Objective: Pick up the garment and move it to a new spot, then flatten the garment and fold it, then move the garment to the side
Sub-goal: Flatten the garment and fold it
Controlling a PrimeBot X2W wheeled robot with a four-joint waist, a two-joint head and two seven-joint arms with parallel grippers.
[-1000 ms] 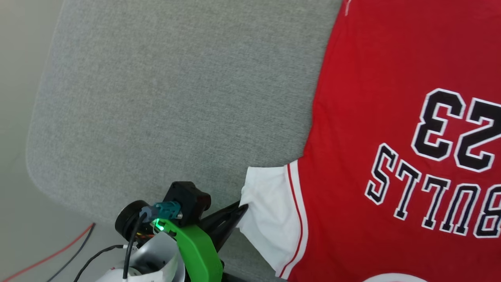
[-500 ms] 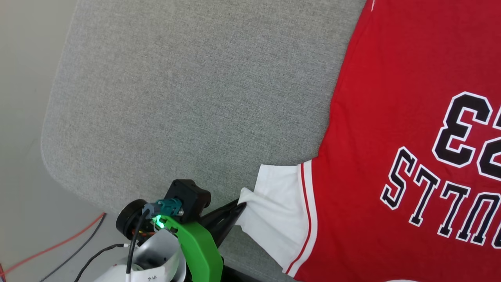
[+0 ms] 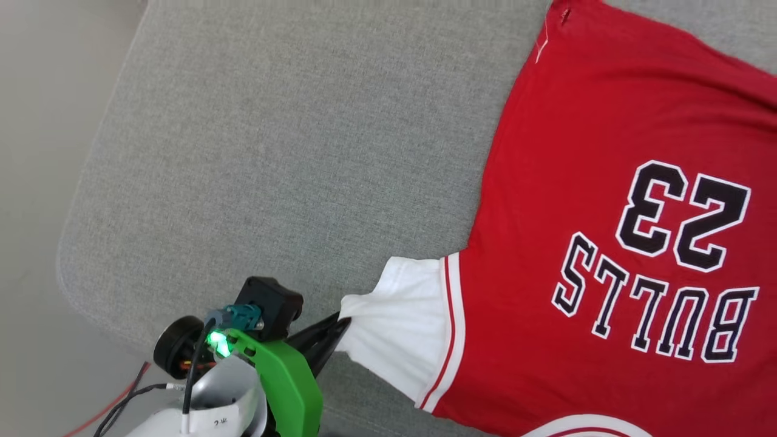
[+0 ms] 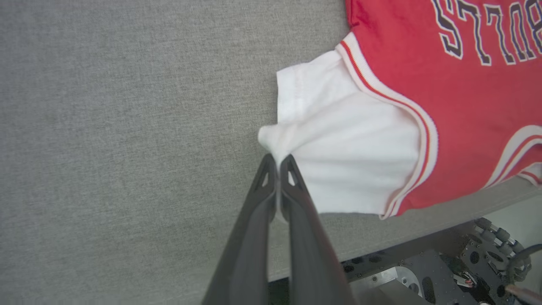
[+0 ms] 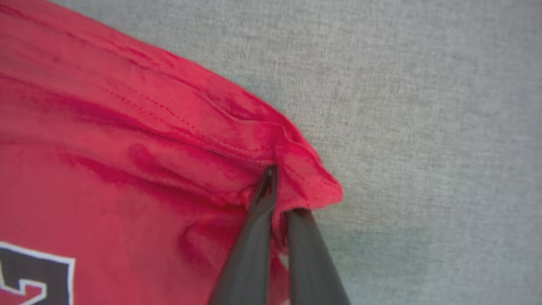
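The garment (image 3: 576, 182), a red jersey with dark white-outlined letters, lies spread on a grey cushion (image 3: 273, 152). Its white sleeve (image 3: 400, 315) is drawn to a point toward my left gripper (image 3: 343, 321), which is shut on the sleeve's outer edge. In the left wrist view the two fingers of the left gripper (image 4: 278, 160) pinch a bunched tip of the sleeve (image 4: 347, 161). In the right wrist view my right gripper (image 5: 279, 190) is shut on a red hemmed corner of the garment (image 5: 127, 148), with the cloth puckered around the fingertips.
The cushion's rounded front-left corner (image 3: 73, 273) drops to a pale floor (image 3: 36, 182). Red and black cables (image 3: 115, 403) lie on the floor near my left arm. The robot's base (image 4: 444, 271) sits below the cushion's front edge. Bare grey cushion (image 5: 423, 106) lies beside the red corner.
The head camera has shifted, bringing the garment's far corner and whole number into view. The left gripper stays shut on the sleeve, which now looks pulled longer and tauter.
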